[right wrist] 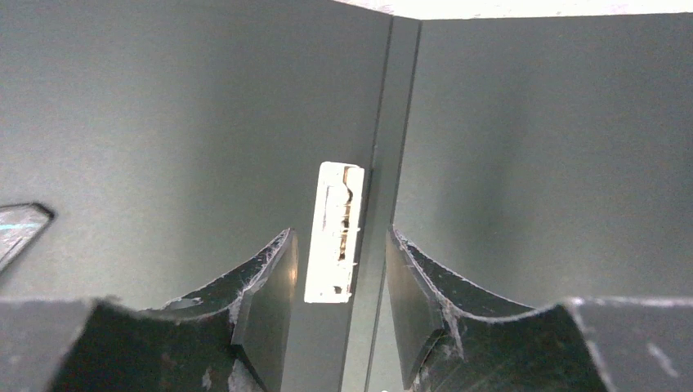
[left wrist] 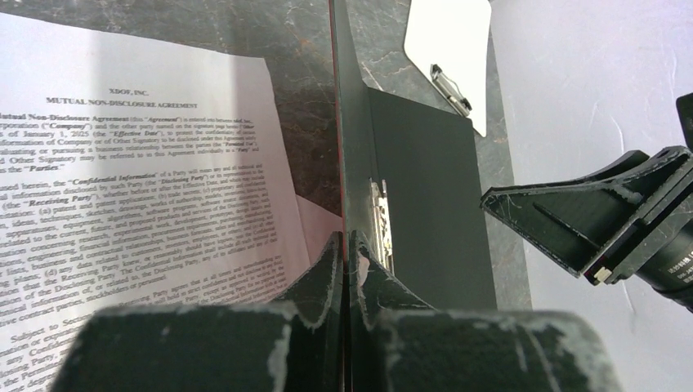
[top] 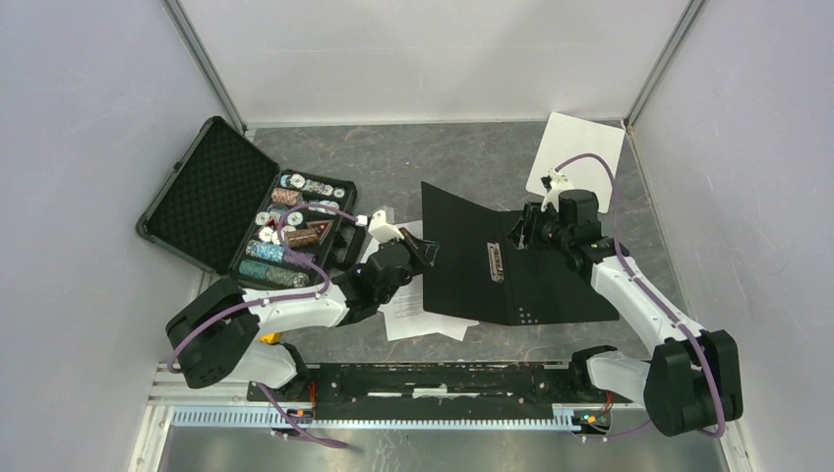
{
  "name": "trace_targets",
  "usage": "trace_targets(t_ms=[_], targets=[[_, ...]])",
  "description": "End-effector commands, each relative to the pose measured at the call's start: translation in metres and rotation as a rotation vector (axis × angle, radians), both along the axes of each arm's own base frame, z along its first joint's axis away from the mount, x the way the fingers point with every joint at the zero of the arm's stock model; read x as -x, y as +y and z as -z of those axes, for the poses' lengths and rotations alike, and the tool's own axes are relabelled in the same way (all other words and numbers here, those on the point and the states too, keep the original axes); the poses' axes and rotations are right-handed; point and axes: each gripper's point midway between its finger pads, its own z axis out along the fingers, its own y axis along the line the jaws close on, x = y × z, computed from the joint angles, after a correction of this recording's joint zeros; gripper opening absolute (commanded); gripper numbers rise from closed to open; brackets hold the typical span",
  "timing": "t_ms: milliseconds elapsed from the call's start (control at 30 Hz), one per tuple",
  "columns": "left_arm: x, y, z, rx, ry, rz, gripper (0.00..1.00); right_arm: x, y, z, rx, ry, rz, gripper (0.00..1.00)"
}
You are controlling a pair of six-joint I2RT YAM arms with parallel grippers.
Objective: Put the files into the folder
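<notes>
Pinching the upright cover of the folder [left wrist: 425, 188] at lower centre with left gripper [left wrist: 345, 241] closed tight; straddling the spine's metal clip [right wrist: 331, 196] with right gripper [right wrist: 339, 237] half spread, contact unclear.

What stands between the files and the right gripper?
The folder's raised cover, pinched by the left gripper. The left wrist view shows files on one side, right gripper beyond.

I see the folder [top: 561, 290] lying open in the middle, a bit to the right, with its black inside showing. Its right half lies flat. Its left half stands up, tilted. A small metal clip [top: 495, 264] sits by the fold. The files [top: 418, 323] are white sheets full of small black print. They lie flat just left of the folder, in a messy pile.
</notes>
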Motion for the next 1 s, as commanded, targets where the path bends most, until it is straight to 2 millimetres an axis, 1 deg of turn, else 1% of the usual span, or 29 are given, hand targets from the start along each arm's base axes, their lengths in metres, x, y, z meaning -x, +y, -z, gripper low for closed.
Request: trace_targets(t_ms=[0,133,367,500,600,700,800,867,967], targets=[[-0.01,0.022,-0.005,-0.061,-0.079,-0.083,0.02,-0.015,-0.004,0.004,0.062,-0.061,-0.007,0.5],[-0.003,0.026,0.002,-0.118,-0.084,-0.043,0.03,-0.008,0.001,0.015,0.075,-0.055,-0.042,0.48],[0.011,0.012,0.017,-0.18,-0.059,0.097,0.1,0.003,-0.006,0.034,0.087,-0.056,-0.001,0.49],[0.016,0.011,0.023,-0.223,-0.045,0.14,0.14,0.01,-0.007,0.041,0.098,-0.062,-0.018,0.52],[0.021,0.009,0.029,-0.245,-0.02,0.171,0.19,0.009,0.003,0.039,0.093,-0.057,-0.093,0.52],[0.026,0.005,0.038,-0.264,0.012,0.207,0.24,0.006,0.009,0.036,0.095,-0.05,-0.117,0.45],[0.03,0.003,0.045,-0.284,0.034,0.238,0.27,0.01,0.017,0.034,0.083,-0.062,-0.127,0.43],[0.031,0.003,0.046,-0.29,0.035,0.249,0.29,0.013,0.016,0.035,0.092,-0.061,-0.119,0.43],[0.032,0.002,0.045,-0.3,0.035,0.263,0.36,0.013,0.009,0.037,0.123,-0.066,-0.094,0.43]])
